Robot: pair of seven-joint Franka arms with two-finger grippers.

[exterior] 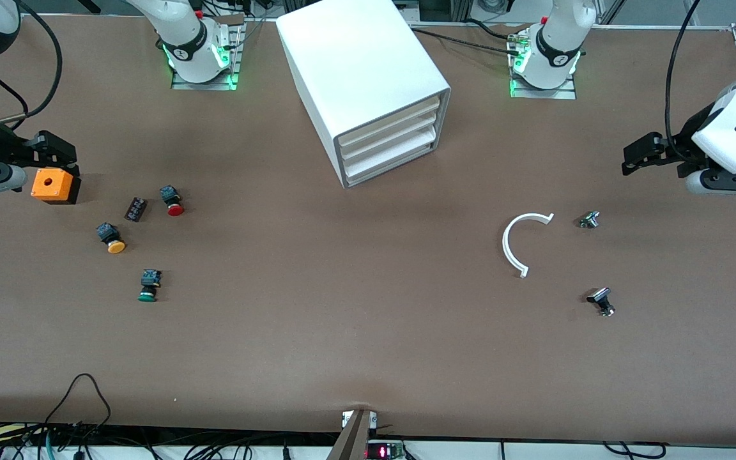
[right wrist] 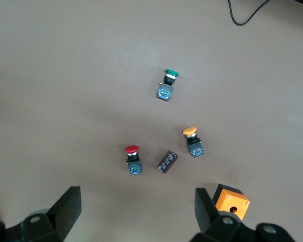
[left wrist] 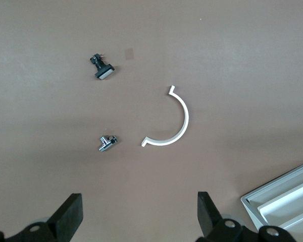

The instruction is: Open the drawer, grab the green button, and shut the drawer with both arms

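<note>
Arms wait raised at the table's ends, left tool (exterior: 637,156) and right tool (exterior: 55,153) both spread.

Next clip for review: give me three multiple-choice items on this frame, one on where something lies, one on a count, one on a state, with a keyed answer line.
1. Which push button lies nearest the front camera?
A. the green-capped button
B. the red-capped button
C. the yellow-capped button

2. How many drawers does the white cabinet have?
A. two
B. three
C. five

3. How does the lowest drawer stand?
A. pulled fully out
B. removed and lying on the table
C. shut, flush with the two above

Key: 1 A, it sits lowest of the three in the front view. 2 B, three tray fronts are stacked in the cabinet's open face. 3 C, no tray front projects; the left gripper and right gripper both hang open over the table, away from the cabinet.
</note>
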